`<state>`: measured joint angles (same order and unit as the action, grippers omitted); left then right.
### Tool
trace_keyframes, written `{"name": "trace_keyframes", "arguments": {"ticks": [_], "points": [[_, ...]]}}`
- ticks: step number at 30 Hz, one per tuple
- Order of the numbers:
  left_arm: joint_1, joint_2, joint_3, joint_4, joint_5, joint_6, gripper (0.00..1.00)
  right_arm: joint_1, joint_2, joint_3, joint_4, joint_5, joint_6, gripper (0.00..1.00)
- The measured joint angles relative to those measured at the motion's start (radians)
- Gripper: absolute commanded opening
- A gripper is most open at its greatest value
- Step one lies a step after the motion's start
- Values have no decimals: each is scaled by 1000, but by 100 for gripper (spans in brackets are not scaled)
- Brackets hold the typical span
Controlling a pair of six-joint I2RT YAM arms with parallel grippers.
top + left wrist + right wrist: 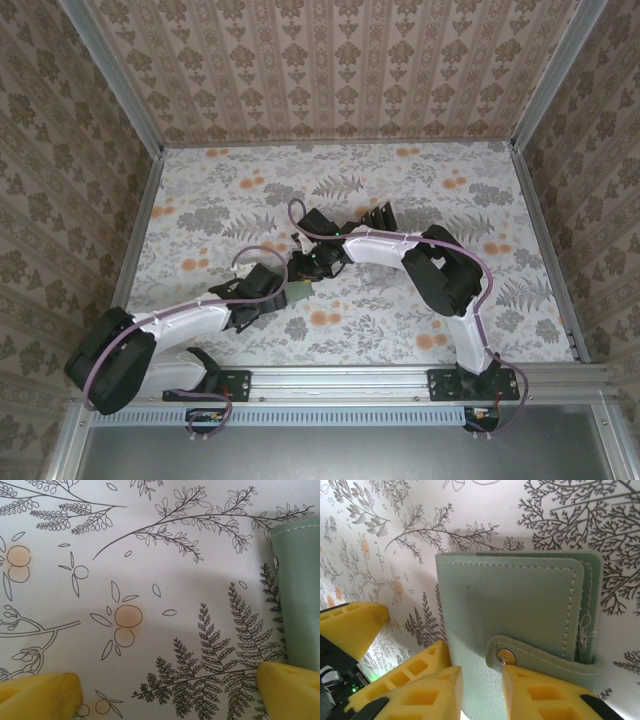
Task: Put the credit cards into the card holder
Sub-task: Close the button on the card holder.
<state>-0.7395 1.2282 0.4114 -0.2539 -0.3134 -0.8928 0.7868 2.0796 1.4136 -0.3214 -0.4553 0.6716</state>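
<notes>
Wallpaper walls [330,70] in a faded damask close off three sides of the counter [480,300], which is covered by a smooth pale cloth printed with ferns and orange blossoms. An aluminium rail [340,380] runs along the near edge where both arms are bolted.

Near the middle of the cloth lies the card holder [520,605], flat, with its strap [545,662] fastened down by the snap [506,655]. The right hand [482,695] hangs over the strap edge with its fingers only narrowly parted. It seems not to be pinching the leather, though the angle makes that hard to confirm. The left hand [165,690] is spread wide and low over the cloth, one finger right at the holder's side edge and nothing between its fingers.

The main risk I see is the closed strap: no card can go in until it is popped, and tugging at it with one hand could drag the light holder across the slick cloth instead of freeing the snap. The left finger could also nudge the holder aside or ride up over its edge, and a low sweep might bunch the cloth.
</notes>
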Motion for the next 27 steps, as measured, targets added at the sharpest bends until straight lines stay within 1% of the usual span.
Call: {"name": "trace_keyframes", "arguments": {"ticks": [7,12,16,21,27], "points": [[27,-49,-13,3,42,0,96,-4,-15,31,-89,42,-39,30],[58,-102,-32,9,85,0,97,-4,-39,72,-171,109,-79,31],[82,-131,-41,12,119,0,96,0,-40,112,-244,183,-123,35],[103,-143,-45,14,143,7,96,18,-34,166,-321,269,-169,37],[113,-152,-50,16,156,11,96,60,6,254,-371,318,-204,38]]}}
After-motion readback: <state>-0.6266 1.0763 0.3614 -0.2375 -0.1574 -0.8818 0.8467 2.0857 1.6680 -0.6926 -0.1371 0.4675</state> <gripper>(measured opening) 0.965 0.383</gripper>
